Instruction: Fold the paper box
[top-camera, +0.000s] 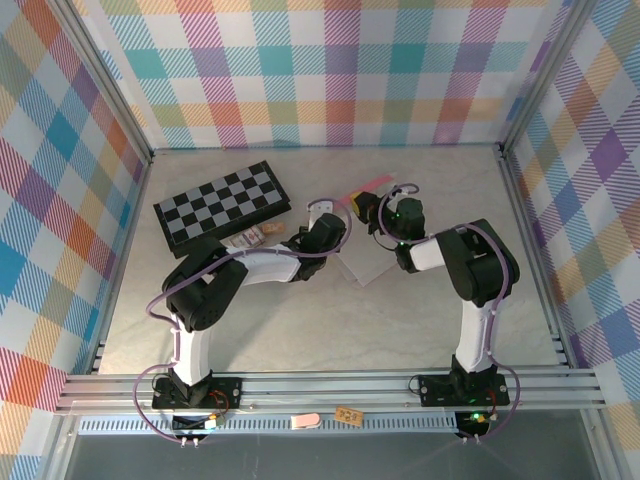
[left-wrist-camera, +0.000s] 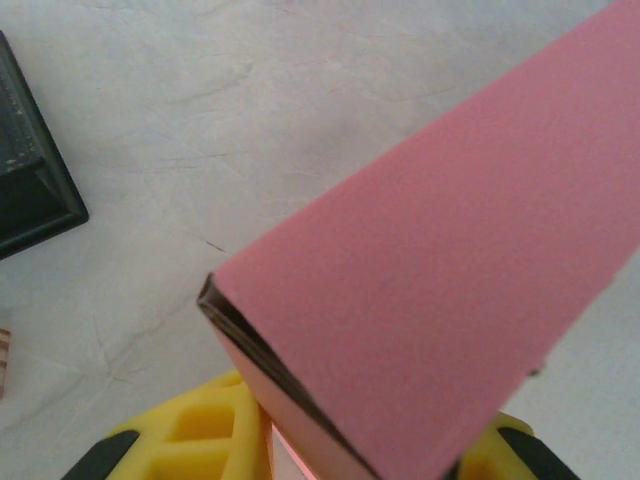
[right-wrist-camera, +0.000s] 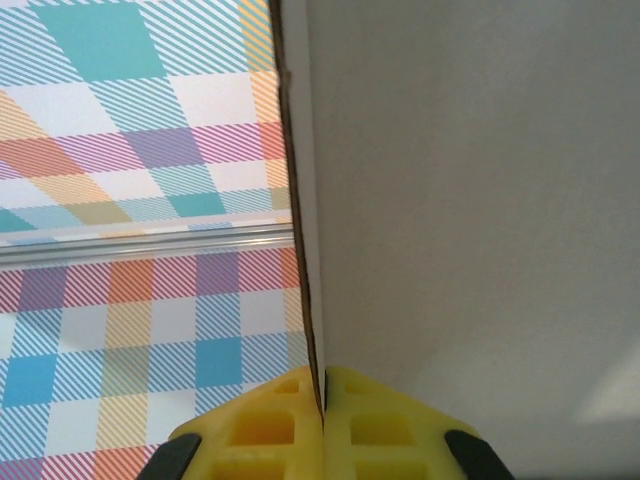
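The paper box (top-camera: 362, 262) lies mid-table between both arms, pale grey-white side up, with a pink strip poking out behind. In the left wrist view the paper box (left-wrist-camera: 430, 250) is a folded pink panel with a dark slit along its edge. It sits between the yellow fingers (left-wrist-camera: 190, 435) of my left gripper (left-wrist-camera: 350, 440), which are shut on it. My left gripper (top-camera: 338, 225) meets the sheet from the left. From the right comes my right gripper (top-camera: 383, 212). Its yellow jaws are pinched on the thin edge of the paper box (right-wrist-camera: 470, 200), right gripper (right-wrist-camera: 323, 395) shut.
A black-and-white checkered board (top-camera: 222, 205) lies at the back left, its dark corner (left-wrist-camera: 30, 190) close to the left wrist. A small tan object (top-camera: 255, 235) sits beside it. Plaid walls and metal rails (top-camera: 330, 385) enclose the table (top-camera: 300, 320).
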